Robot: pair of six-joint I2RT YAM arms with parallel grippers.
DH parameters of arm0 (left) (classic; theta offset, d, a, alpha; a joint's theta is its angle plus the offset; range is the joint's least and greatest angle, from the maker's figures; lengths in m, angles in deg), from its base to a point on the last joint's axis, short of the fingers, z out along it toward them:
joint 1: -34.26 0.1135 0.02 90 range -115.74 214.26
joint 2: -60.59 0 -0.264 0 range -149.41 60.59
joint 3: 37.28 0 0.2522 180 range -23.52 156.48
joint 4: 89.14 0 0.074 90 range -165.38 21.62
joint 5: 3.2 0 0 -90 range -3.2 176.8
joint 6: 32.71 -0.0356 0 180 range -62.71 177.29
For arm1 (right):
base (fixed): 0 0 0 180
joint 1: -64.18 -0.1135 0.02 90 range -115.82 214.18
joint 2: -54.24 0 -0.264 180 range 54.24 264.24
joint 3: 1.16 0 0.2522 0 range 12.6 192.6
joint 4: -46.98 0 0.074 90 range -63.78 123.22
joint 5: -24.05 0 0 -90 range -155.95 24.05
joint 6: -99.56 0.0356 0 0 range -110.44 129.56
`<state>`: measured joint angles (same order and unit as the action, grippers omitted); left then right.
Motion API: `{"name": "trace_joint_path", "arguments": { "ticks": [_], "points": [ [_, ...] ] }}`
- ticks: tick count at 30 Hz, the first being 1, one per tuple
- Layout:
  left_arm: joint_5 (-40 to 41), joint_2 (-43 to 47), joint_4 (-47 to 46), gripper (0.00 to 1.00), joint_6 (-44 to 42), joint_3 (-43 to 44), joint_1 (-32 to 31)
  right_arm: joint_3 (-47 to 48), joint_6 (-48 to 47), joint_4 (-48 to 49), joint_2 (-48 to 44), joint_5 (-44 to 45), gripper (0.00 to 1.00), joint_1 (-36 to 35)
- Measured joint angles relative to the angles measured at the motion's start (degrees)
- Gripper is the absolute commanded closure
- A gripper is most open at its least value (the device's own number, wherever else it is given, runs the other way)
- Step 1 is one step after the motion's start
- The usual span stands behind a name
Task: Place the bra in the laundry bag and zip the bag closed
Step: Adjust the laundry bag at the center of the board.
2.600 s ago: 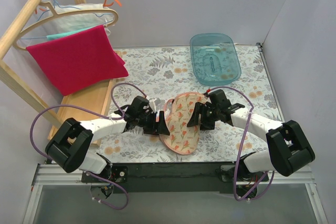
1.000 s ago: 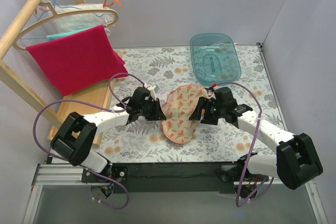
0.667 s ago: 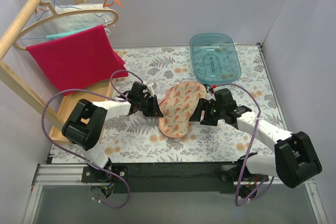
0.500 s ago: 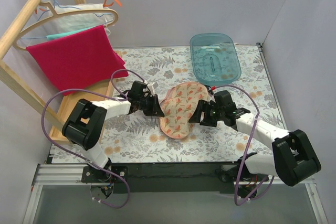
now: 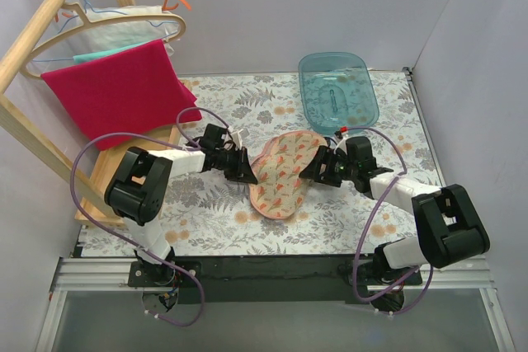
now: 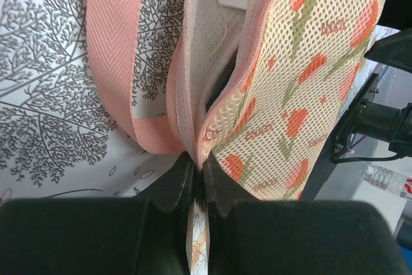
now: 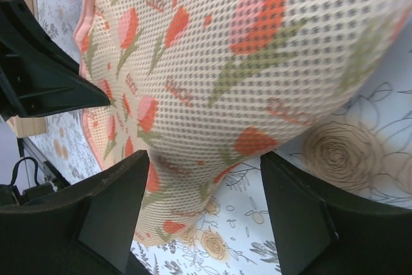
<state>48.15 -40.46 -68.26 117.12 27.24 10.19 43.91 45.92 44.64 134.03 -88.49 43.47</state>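
The laundry bag (image 5: 285, 172), a peach mesh pouch with orange-red flowers, lies on the floral table between both arms. My left gripper (image 5: 245, 169) is at its left edge. In the left wrist view that gripper (image 6: 199, 167) is shut on the bag's pink zipper edge (image 6: 183, 114), beside the mesh (image 6: 302, 62) and a pink loop (image 6: 116, 49). My right gripper (image 5: 318, 168) is at the bag's right side. In the right wrist view it (image 7: 206, 188) stands open, and the bag's bulging side (image 7: 225, 62) reaches in between its fingers. The bra is hidden in every view.
A translucent teal tub (image 5: 337, 90) stands at the back right. A red towel (image 5: 115, 92) hangs from hangers on a wooden rack (image 5: 132, 166) at the left. The table's near edge runs just behind the arm bases.
Both arms have stretched further from their bases, and the bag has slid away from the near edge and turned a little. The left jaws stay shut and the right jaws stay wide.
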Motion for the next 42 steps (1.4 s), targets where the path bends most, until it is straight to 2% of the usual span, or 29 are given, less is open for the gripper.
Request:
{"name": "trace_joint_path", "arguments": {
  "ticks": [14,27,31,33,34,36,38,40,42],
  "points": [
    [-4.6,-6.4,6.1,1.0,-4.0,6.6,1.6,-4.1,-0.1,6.1,0.2,-3.5,0.21,1.4],
    [-8.1,-9.9,10.8,1.0,-7.1,9.7,2.4,-4.1,6.5,22.1,9.6,-9.2,0.22,1.6],
    [-8.8,-10.2,11.4,1.0,-7.5,9.9,2.5,-4.1,8.1,26.5,9.6,-10.4,0.3,1.3],
    [-8.8,-10.2,11.8,1.0,-7.7,10.1,2.5,-4.1,9.0,28.5,9.6,-11.1,0.35,1.2],
    [-8.9,-10.2,12.0,1.0,-7.8,10.1,2.5,-4.1,9.4,29.6,9.7,-11.6,0.42,1.0],
    [-9.0,-10.2,12.3,1.0,-8.1,10.1,2.5,-4.1,10.6,31.8,10.3,-12.5,0.46,0.8],
    [-9.0,-10.2,12.4,1.0,-8.3,10.1,2.5,-4.1,11.5,33.4,11.1,-13.1,0.42,0.5],
    [-9.0,-10.2,12.5,1.0,-8.4,10.1,2.5,-4.1,12.3,34.7,12.0,-13.6,0.28,0.1],
    [-9.1,-10.2,12.6,1.0,-8.5,10.1,2.5,-4.1,13.0,35.4,12.7,-13.8,0.24,-0.2]
  ]
}}
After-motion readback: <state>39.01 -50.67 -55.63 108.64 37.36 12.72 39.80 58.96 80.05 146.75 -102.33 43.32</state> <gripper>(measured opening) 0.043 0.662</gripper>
